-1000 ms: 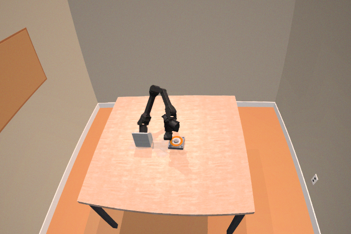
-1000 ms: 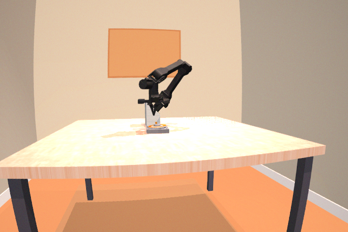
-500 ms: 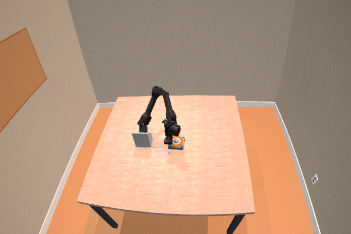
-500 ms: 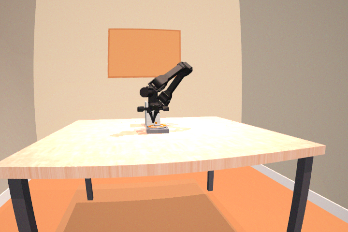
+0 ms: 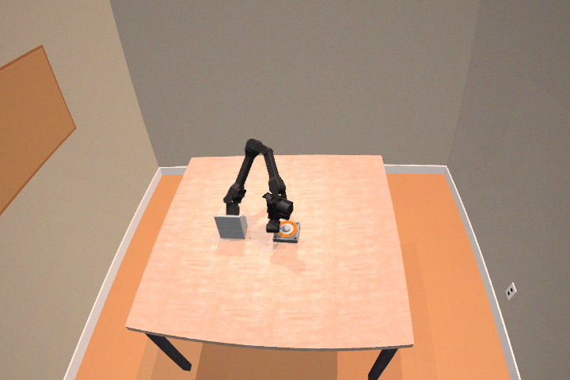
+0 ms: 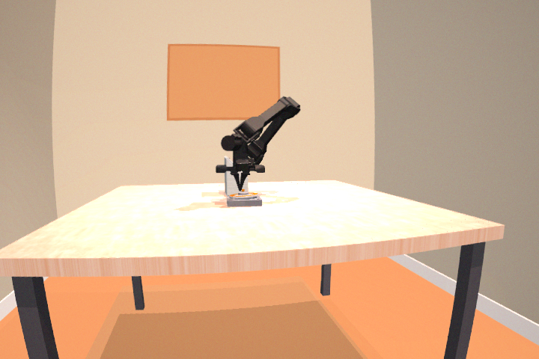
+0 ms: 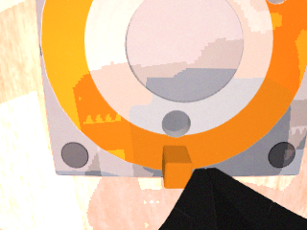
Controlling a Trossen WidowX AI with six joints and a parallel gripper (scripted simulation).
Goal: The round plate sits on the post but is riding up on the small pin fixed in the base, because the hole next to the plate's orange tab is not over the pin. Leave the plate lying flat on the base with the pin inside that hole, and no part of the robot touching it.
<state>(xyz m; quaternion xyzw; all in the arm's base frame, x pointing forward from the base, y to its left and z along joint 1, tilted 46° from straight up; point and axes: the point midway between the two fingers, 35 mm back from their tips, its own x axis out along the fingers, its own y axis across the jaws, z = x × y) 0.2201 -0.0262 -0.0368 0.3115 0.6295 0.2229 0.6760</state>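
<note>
The round plate (image 5: 294, 229) (image 6: 254, 194) (image 7: 62, 43), an orange ring around a white centre, sits around the grey post (image 7: 184, 53) on the square grey base (image 5: 286, 240) (image 6: 245, 203) (image 7: 64, 139). It looks slightly tilted in the exterior view. Its orange tab (image 7: 177, 168) (image 6: 242, 190) stands at the edge on the robot's side. The hole (image 7: 176, 124) lies just inward of the tab, showing grey; I cannot make out a pin in it. My gripper (image 6: 240, 190) (image 7: 204, 178) is shut and empty, its tips down beside the tab. Whether they touch it is unclear.
A grey upright panel (image 5: 230, 226) (image 6: 230, 177) stands in front of the arm's foot, left of the base in the top view. Dark round spots (image 7: 75, 154) mark the base's corners. The wooden table (image 5: 267, 295) (image 6: 245, 236) carries everything.
</note>
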